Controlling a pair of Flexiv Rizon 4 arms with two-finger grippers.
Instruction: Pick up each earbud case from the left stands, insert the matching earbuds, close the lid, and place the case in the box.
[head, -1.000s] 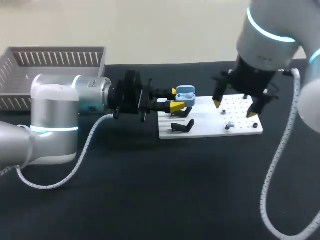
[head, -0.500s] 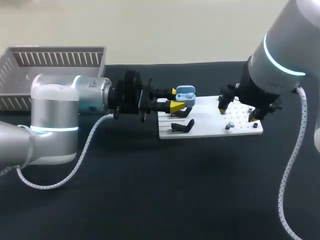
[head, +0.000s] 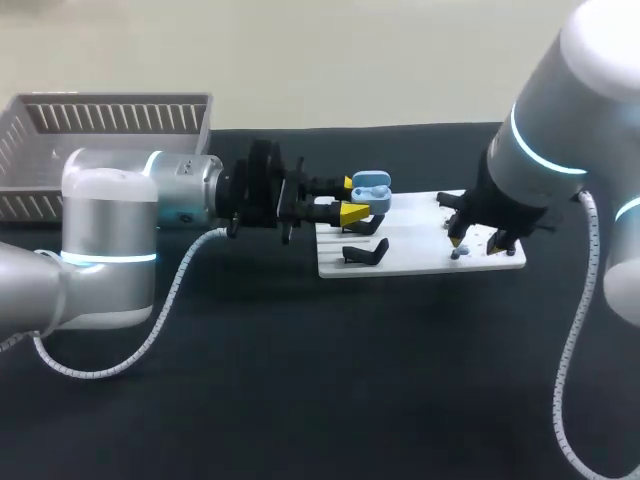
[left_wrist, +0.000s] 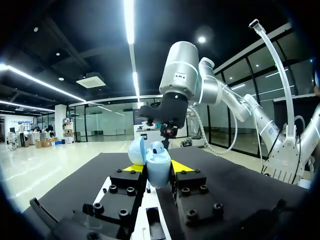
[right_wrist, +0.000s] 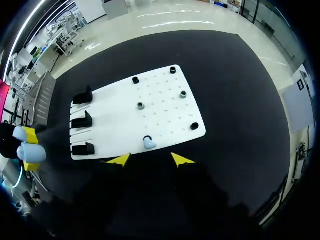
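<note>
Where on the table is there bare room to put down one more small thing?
Widest: the black table in front of the white board, between both arms. Crowded: the stands, where the left gripper holds the case, and the pegs by the right gripper.

The box (head: 110, 120) runs off the head view's left edge, its left end lost. The right hand (head: 474, 244) and its arm cover the far right corner of the white board (head: 400, 255). The earbud (right_wrist: 149, 143) beneath shows clearly in the right wrist view. The lower half of the blue case (left_wrist: 157, 167) is in plain sight in the left hand (head: 352, 198).
</note>
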